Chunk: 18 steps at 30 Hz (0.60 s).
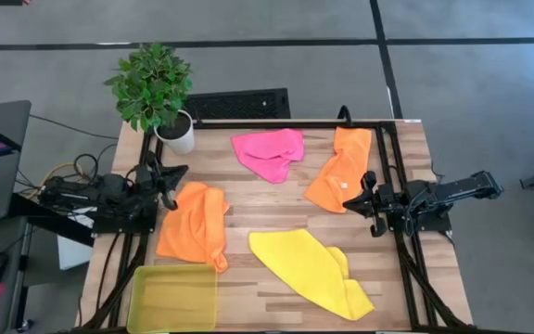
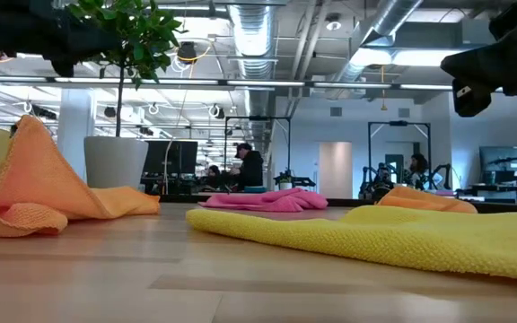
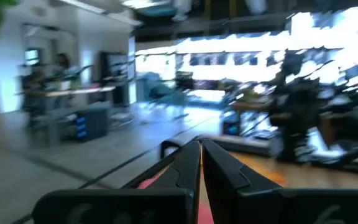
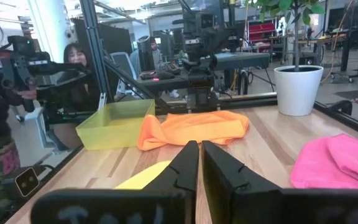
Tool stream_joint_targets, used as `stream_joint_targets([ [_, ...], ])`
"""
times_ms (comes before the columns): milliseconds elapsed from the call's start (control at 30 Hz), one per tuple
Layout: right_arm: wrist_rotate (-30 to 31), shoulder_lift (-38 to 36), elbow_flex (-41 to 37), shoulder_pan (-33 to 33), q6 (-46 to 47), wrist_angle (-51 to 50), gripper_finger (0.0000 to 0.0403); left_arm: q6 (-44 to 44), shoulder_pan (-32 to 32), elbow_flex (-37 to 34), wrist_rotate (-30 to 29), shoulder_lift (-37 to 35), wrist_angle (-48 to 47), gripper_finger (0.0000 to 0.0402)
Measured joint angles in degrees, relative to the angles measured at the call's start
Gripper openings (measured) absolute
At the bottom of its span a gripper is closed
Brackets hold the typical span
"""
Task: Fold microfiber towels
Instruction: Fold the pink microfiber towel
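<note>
The left gripper, dark fingers pressed together, and the slightly open right gripper [image 1: 369, 198] hovered at the desk [image 1: 276, 288] edges; four crumpled microfiber towels [image 1: 193, 224] lay between, unfolded. Folding apparently had yet to begin; next, grasp a corner.

Bare tabletop [image 1: 248, 218] lies open between the four towels at centre. Potted plant [image 1: 156, 88] blocks the far left corner; tray [image 1: 174, 297] occupies the near left corner.
</note>
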Motion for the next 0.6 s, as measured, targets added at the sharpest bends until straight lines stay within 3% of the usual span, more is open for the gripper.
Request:
stream_joint_targets([
  [200, 0.0, 0.0, 0.0, 0.0, 0.0, 0.0, 0.0044, 4.9, 0.1, 5.5, -13.3, 10.0, -0.3, 0.0002],
  [300, 0.0, 0.0, 0.0, 0.0, 0.0, 0.0, 0.0044, 6.0, 0.2, 11.0, -16.2, 18.5, -0.5, 0.0001],
  [467, 0.0, 0.0, 0.0, 0.0, 0.0, 0.0, 0.0044, 2.6, 1.5, 22.5, -14.9, 34.2, -11.2, 0.0],
  [600, 0.0, 0.0, 0.0, 0.0, 0.0, 0.0, 0.0044, -7.7, 5.8, 33.0, -5.0, 45.1, -24.9, 0.0],
])
